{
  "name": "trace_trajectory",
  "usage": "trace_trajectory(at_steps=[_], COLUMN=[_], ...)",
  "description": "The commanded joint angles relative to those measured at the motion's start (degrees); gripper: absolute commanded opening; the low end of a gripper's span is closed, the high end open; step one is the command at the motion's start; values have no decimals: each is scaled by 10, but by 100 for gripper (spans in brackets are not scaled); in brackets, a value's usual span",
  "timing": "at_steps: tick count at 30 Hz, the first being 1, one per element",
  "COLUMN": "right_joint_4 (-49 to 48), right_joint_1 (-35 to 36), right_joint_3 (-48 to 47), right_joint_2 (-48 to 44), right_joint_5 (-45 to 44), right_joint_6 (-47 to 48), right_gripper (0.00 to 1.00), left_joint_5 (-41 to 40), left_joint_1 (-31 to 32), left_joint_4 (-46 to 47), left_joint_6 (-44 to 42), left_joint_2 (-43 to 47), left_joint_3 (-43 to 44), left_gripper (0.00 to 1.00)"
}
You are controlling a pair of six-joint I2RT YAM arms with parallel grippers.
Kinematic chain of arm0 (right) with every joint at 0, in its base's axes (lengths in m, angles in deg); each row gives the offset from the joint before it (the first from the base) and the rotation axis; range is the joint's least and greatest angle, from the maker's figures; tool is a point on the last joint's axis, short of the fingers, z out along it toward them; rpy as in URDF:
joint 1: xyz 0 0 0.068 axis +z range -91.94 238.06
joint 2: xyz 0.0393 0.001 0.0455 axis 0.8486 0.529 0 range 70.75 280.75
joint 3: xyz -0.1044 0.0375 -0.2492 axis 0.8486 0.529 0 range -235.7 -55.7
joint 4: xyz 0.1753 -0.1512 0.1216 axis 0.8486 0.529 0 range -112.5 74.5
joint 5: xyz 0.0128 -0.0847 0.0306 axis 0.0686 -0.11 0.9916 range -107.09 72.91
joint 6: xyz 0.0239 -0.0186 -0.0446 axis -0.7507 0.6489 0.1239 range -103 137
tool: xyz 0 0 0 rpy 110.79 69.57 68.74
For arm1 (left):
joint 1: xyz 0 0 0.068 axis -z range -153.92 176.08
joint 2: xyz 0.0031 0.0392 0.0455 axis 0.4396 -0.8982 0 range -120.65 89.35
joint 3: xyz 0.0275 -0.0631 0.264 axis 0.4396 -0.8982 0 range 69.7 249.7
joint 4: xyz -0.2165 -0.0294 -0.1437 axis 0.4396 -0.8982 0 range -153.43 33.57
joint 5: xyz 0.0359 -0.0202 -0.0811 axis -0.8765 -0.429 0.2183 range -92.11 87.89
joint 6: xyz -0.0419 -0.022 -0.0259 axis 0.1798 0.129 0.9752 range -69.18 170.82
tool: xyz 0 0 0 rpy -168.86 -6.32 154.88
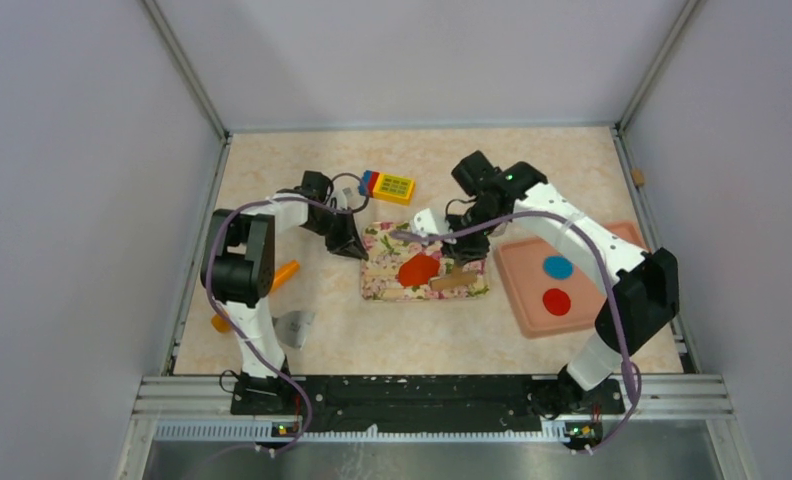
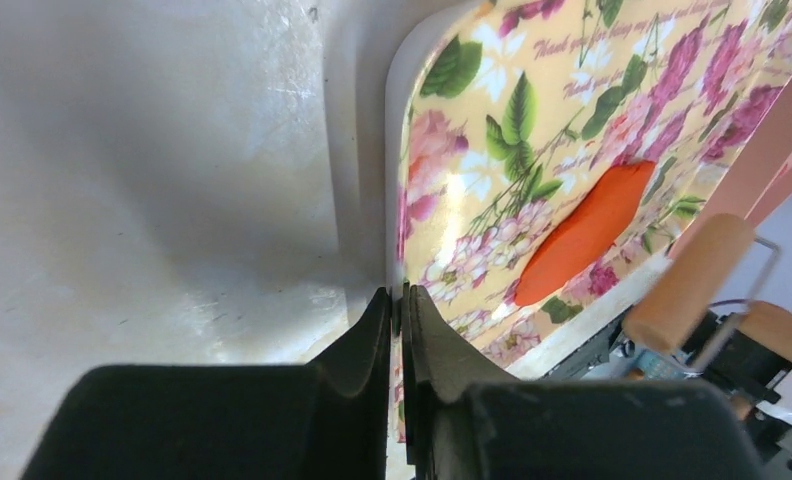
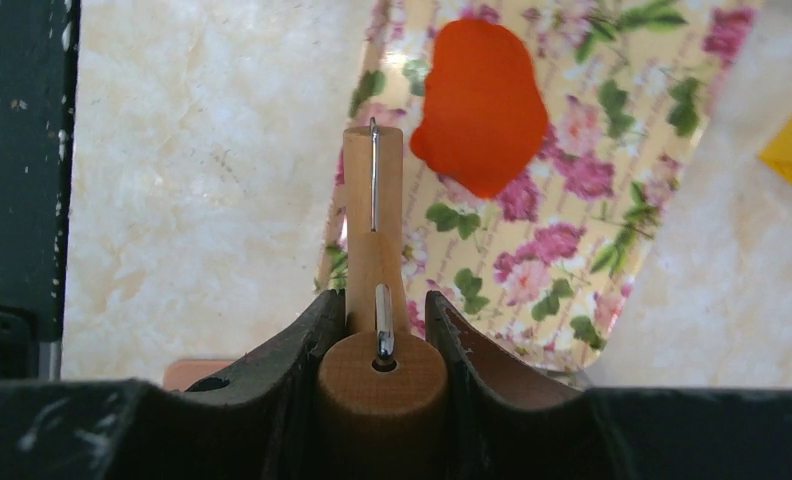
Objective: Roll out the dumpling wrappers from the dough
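The dough (image 1: pixel 418 269) is seen flattened on the floral board (image 1: pixel 384 285) at the counter's middle. The floral board has the near-closed left gripper (image 2: pixel 400 300) at its edge; the roller (image 1: pixel 455 282) is clamped by the right gripper (image 3: pixel 384 302).

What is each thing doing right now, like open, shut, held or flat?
left claw, shut, empty, at the floral tray's edge
right claw, shut on the wooden roller
wooden roller, held, just beside the dough
dough, squashed flat on the floral tray
red wrapper, flat in the pink tray
blue disc, flat in the pink tray
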State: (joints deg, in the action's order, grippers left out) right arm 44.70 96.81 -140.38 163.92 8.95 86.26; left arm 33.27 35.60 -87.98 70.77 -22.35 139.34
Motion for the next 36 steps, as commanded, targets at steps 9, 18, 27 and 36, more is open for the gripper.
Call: trace_trajectory(at_steps=[9, 18, 27, 36], right_joint_4=[-209, -354, -398, -399], right_joint_1=[-159, -213, -214, -214], right_joint_3=[2, 44, 50, 71], right_joint_2=[-23, 49, 73, 68], right_joint_5=[143, 230, 266, 266], right_joint_6=[-591, -888, -944, -940], right_gripper=[0, 0, 0, 0], left_joint_5=[-8, -31, -20, -30], left_joint_1=[-7, 190, 264, 280], left_joint_4=[160, 408, 452, 444], left_joint_6=[-42, -325, -378, -404], left_joint_2=[234, 370, 232, 154], left_joint_3=[-108, -222, -142, -98], left_gripper=[53, 59, 58, 32])
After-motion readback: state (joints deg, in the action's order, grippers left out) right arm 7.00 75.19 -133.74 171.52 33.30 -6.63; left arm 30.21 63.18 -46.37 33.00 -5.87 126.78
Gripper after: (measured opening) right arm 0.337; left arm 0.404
